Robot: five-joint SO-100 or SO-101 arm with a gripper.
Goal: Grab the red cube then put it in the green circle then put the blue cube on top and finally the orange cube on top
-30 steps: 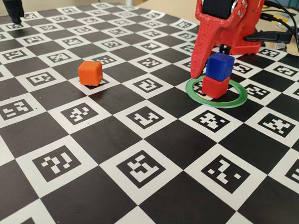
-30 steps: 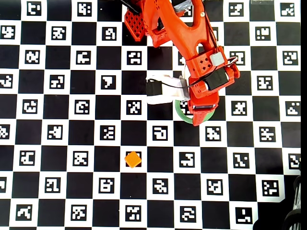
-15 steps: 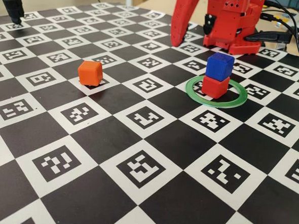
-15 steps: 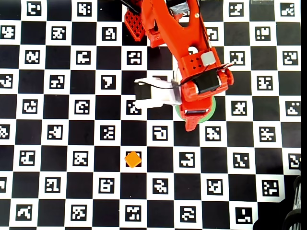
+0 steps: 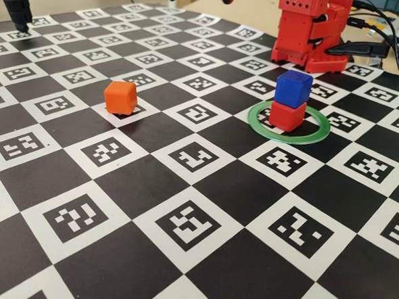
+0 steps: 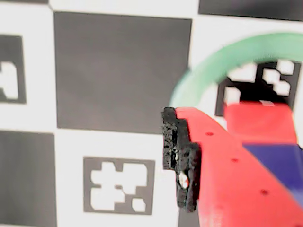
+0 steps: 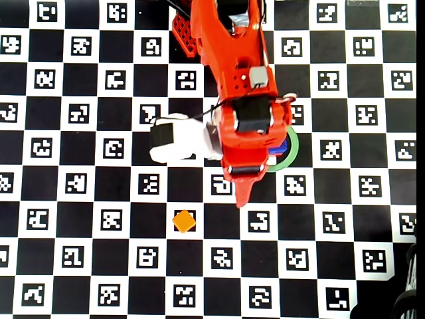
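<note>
We judged the main risk to be the stack: the blue cube [image 5: 293,89] sat on the red cube [image 5: 287,115] inside the green circle [image 5: 317,134], slightly offset, so a careless swing of the arm or a hard placement of the third cube could topple it. A skewed grasp on the rounded orange cube [image 5: 120,97] could also let it slip.

The orange cube was small, matte and bright, resting alone on a white square of the checkered tabletop [image 5: 179,257], well apart from the ring. In the overhead view it lay just below and left of the gripper [image 7: 243,197], turned diagonally to the squares [image 7: 184,220].

We carried nothing in the jaws, but whether they were parted or closed we could not tell; only one finger [image 6: 227,170] showed in the wrist view.
</note>
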